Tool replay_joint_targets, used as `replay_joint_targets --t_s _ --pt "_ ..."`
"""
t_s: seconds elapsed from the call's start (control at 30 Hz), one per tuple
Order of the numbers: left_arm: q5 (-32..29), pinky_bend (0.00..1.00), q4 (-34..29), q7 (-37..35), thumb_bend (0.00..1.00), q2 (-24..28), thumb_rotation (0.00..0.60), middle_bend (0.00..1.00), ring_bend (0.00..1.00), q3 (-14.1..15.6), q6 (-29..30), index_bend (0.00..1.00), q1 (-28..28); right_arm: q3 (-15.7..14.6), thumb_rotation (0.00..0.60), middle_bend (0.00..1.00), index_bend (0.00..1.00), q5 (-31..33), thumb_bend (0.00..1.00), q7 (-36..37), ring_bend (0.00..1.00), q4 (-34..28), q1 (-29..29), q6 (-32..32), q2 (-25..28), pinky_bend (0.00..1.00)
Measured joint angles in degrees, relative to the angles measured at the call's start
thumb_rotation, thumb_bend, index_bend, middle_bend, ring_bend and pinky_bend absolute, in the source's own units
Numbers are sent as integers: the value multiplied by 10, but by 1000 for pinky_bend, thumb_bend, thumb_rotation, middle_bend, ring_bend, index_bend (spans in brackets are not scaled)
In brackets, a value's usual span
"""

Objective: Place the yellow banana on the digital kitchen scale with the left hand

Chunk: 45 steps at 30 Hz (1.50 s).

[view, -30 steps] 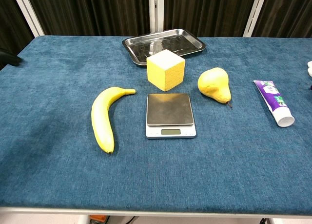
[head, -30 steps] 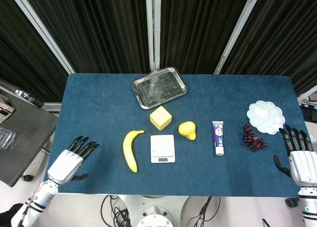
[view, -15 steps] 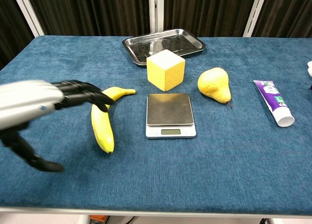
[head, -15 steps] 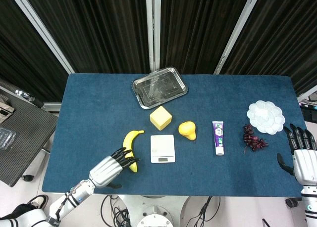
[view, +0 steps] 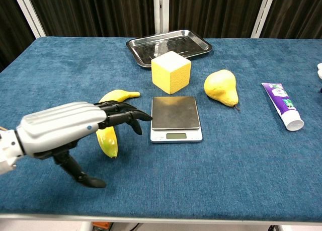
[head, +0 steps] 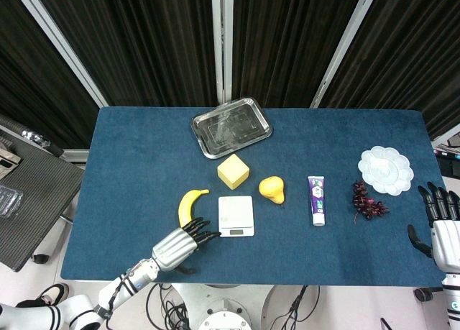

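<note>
A yellow banana is seen lying flat on the blue worktop, smooth-skinned and gently curved. Its long axis is laid roughly from 12 to 6 o'clock in the chest view, with the stem end turned toward 2 o'clock and the dark blunt tip toward 6 o'clock. It is placed just beside the digital kitchen scale, at the scale's 9 o'clock. The left robot hand is held above the banana's middle, fingers spread and extended toward the scale, thumb hanging below, nothing gripped. The right robot hand is seen open at the worktop's 4 o'clock edge, well apart
</note>
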Motion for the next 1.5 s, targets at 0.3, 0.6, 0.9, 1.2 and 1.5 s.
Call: replay_joint_targets --t_s 0.3,0.6,0.9,1.2,1.5 --pt "-17 7 32 -1 201 -29 600 206 0 1 -7 80 -17 2 600 0 0 5 318 7 0 6 0 -5 -1 0" --pt "-23 0 49 -6 207 -41 600 204 0 6 -1 85 -26 5 600 0 0 10 318 11 0 13 2 -11 -2 0" --pt "-28 0 65 7 211 -55 600 206 0 5 5 85 -33 6 600 0 0 14 318 17 0 19 3 -16 -5 0" --pt "-38 0 76 6 222 -65 600 209 0 6 4 84 -40 7 600 0 0 20 319 23 0 24 3 -21 -4 0" --pt "-42 0 84 9 227 -70 600 217 0 13 5 85 -42 9 600 0 0 22 319 26 0 28 5 -26 -7 0"
